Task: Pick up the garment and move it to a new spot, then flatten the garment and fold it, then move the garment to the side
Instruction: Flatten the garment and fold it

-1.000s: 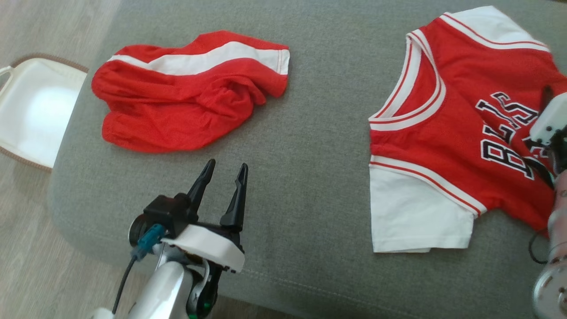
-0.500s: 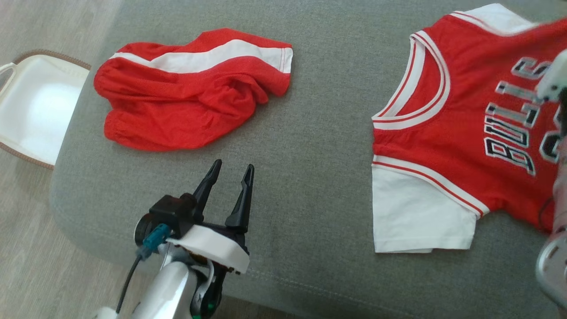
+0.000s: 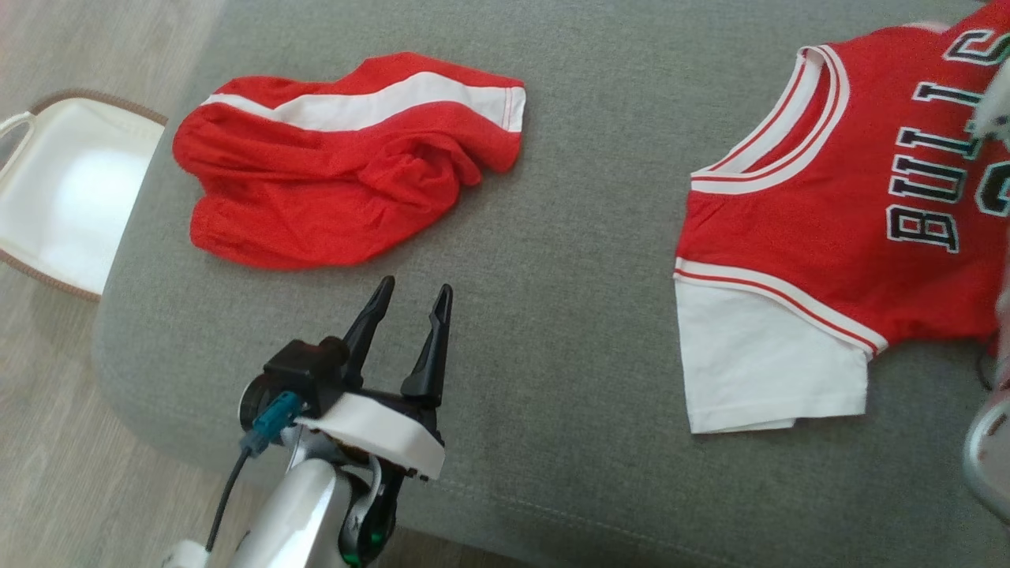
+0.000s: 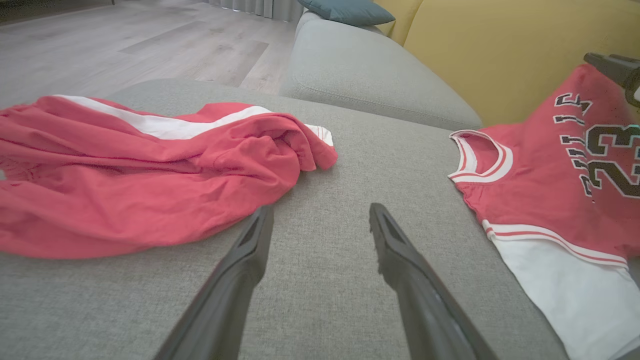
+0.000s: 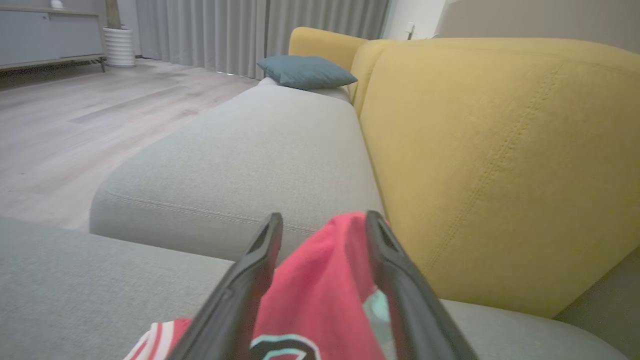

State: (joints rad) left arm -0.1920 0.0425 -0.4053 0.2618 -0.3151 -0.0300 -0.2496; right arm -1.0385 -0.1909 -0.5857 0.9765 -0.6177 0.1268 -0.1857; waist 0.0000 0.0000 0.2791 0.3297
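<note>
The red jersey (image 3: 821, 213) with white sleeves and black lettering lies partly on the grey sofa cushion (image 3: 568, 260) at the right, its far side raised. My right gripper (image 5: 322, 217) is opening at the jersey (image 5: 320, 295), with red cloth bunched between its fingers. From the left wrist, the right gripper (image 4: 617, 70) is seen letting go of the jersey's raised top edge. My left gripper (image 3: 416, 285) hovers open over bare cushion, just in front of the crumpled red shorts (image 3: 339, 173). Nothing is between the left gripper's (image 4: 321, 209) fingers.
A white bag (image 3: 63, 189) with a brown rim sits on the wooden floor, left of the cushion. The yellow sofa back (image 5: 500, 150) rises behind the jersey, and a teal pillow (image 5: 305, 72) lies further along. The cushion's front edge runs just below my left wrist.
The right gripper has pulled the jersey up and to the right; its far sleeve has left the picture and the lettering has turned. The left gripper has barely moved.
</note>
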